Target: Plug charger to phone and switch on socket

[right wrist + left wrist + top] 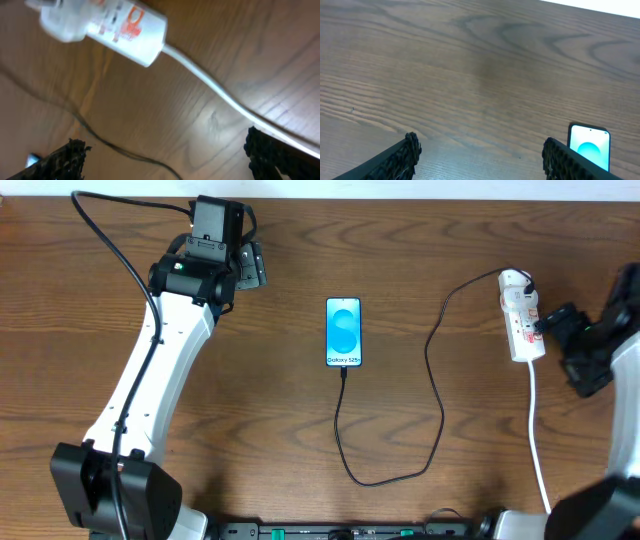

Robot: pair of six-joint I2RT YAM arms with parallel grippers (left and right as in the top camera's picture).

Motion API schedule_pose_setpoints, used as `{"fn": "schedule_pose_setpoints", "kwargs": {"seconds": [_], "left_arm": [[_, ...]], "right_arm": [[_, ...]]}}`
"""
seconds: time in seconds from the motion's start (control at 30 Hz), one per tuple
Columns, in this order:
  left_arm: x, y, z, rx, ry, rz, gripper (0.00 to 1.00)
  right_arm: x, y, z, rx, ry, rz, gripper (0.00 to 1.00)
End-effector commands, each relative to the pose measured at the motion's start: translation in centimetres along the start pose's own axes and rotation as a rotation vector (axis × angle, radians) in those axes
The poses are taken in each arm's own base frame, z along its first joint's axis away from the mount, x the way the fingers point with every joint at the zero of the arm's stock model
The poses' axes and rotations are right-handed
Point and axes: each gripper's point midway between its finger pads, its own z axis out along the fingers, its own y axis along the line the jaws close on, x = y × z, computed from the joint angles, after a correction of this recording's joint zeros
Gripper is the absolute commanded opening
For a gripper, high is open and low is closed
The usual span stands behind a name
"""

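The phone (343, 332) lies face up mid-table, its blue screen lit; its top corner shows in the left wrist view (590, 147). The charger, a thin black cable (437, 380), runs from the phone's bottom edge, loops toward the front and climbs to the socket (522, 315), a white strip with red markings at the right. My left gripper (252, 268) hovers at the back left, well clear of the phone, open with bare wood between its fingers (410, 150). My right gripper (553, 323) is open right beside the socket (115, 25), above the cable (115, 147).
The socket's thick white cord (538, 430) runs from the strip toward the table's front edge and crosses the right wrist view (225, 95). The left arm (150, 380) stretches diagonally over the left part of the wooden table (250, 430).
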Motion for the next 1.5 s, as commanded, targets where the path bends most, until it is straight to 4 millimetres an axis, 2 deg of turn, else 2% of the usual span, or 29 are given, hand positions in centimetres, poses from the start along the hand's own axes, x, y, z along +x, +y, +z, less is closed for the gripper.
{"fn": "schedule_pose_setpoints", "kwargs": {"seconds": [0.0,0.23,0.5,1.47], "left_arm": [[0.2,0.2,0.2,-0.015,0.004,0.012,0.80],[0.2,0.2,0.2,-0.015,0.004,0.012,0.80],[0.2,0.2,0.2,-0.015,0.004,0.012,0.80],[0.2,0.2,0.2,-0.016,0.007,0.013,0.80]], "right_arm": [[3.0,0.5,-1.2,-0.067,-0.084,-0.163,0.99],[7.2,-0.1,-2.5,-0.200,-0.207,-0.296,0.99],[9.6,-2.4,-3.5,-0.213,-0.210,-0.295,0.99],[10.5,-3.1,-3.0,-0.188,-0.162,-0.315,0.99]]}}
